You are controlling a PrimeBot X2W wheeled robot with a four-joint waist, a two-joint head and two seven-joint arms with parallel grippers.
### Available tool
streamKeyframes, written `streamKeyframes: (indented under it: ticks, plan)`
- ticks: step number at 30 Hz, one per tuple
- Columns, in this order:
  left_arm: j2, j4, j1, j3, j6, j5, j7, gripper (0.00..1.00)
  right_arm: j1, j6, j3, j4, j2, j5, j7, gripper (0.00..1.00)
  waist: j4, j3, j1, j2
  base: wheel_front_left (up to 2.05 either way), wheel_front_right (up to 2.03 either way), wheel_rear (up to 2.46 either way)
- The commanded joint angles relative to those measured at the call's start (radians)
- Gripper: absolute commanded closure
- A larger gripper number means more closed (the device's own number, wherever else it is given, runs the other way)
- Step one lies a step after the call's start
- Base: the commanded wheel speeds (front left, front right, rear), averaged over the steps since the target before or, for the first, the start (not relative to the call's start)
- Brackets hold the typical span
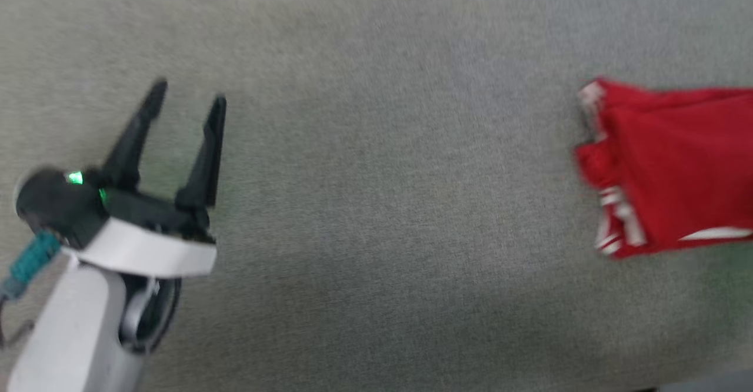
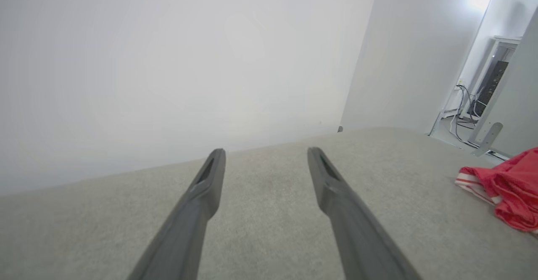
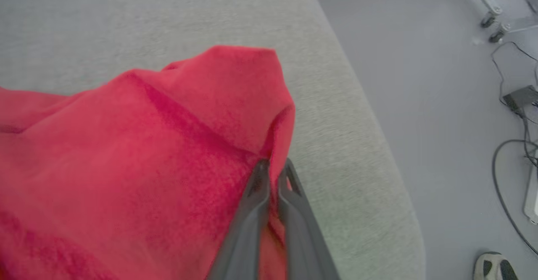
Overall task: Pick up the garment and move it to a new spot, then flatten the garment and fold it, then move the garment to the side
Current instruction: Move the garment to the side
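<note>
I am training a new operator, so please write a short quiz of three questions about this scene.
1. True or false: the left claw holds the red jersey.
2. Which claw is shut on the jersey? A) left claw B) right claw
3. Fill in: the jersey's trim is striped red and ____.
Key: 1 false; 2 B; 3 white.

No legible text or numbers anywhere.
</note>
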Motion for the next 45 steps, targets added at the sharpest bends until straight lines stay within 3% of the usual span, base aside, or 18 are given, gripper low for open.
streamKeyframes:
  ticks: [1,9,16,26,27,28,29,37,45]
  plan:
    - [0.014,-0.002,-0.044,-0.01,0.001,-0.008,-0.005,0.0,-0.036,-0.002,-0.019,0.026,0.001,-0.017,-0.021,1.0,-0.023,0.053,0.0,-0.0001,0.0,0.0,0.0]
    - [0.078,-0.021,-0.212,-0.042,0.001,-0.02,-0.005,0.0,-0.247,-0.002,-0.132,0.198,-0.01,-0.171,-0.141,1.0,-0.031,0.175,0.0,-0.0001,0.0,0.0,0.0]
    - [0.102,-0.04,-0.285,-0.037,0.001,-0.023,-0.005,0.0,-0.406,-0.002,-0.239,0.35,0.021,-0.328,-0.243,1.0,-0.022,0.222,0.0,-0.0001,0.0,0.0,0.0]
    - [0.107,-0.046,-0.271,-0.02,0.001,-0.016,-0.005,0.0,-0.499,-0.002,-0.258,0.505,0.057,-0.442,-0.329,0.98,-0.016,0.23,0.0,-0.0001,0.0,0.0,0.0]
    - [0.105,-0.043,-0.263,-0.016,0.001,-0.015,-0.005,0.0,-0.501,-0.002,-0.255,0.518,0.057,-0.449,-0.337,0.63,-0.015,0.223,0.0,-0.0001,0.0,0.0,0.0]
    - [0.101,-0.039,-0.256,-0.014,0.001,-0.015,-0.005,0.0,-0.501,-0.002,-0.253,0.528,0.055,-0.453,-0.345,0.22,-0.014,0.215,0.0,-0.0001,0.0,0.0,0.0]
    - [0.095,-0.034,-0.251,-0.012,0.001,-0.015,-0.005,0.0,-0.496,-0.002,-0.246,0.536,0.05,-0.459,-0.354,0.0,-0.011,0.203,0.0,-0.0001,0.0,0.0,0.0]
    - [0.02,0.022,-0.169,0.002,0.001,-0.025,-0.005,0.0,-0.373,-0.002,-0.13,0.509,0.008,-0.421,-0.41,0.0,0.044,0.064,0.0,-0.0001,0.0,0.0,0.0]
    - [-0.052,0.115,-0.012,0.049,0.001,-0.031,-0.005,0.0,-0.229,-0.002,0.081,0.378,0.071,-0.335,-0.509,0.0,0.099,-0.104,0.0,-0.0001,0.0,0.0,0.0]
